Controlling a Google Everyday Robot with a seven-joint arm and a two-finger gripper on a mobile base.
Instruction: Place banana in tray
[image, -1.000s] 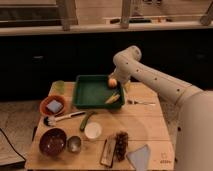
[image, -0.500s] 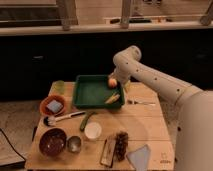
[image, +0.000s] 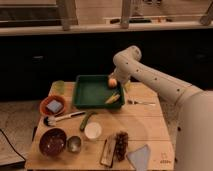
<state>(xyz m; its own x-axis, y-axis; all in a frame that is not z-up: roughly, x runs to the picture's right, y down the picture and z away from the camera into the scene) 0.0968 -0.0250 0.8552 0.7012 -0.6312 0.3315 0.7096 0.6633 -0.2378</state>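
We see wooden bench (image: 140, 130) matt; tray (image: 90, 92) smooth green plastic; gripper (image: 118, 85) at tray's right edge, arm glossy white.

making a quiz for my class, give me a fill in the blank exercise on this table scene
The small pale yellow banana lies inside the dark green rectangular plastic ____. The gripper hangs over the tray's ____ edge. The blue square sponge sits in the round ____ bowl.

Missing words: tray; right; orange
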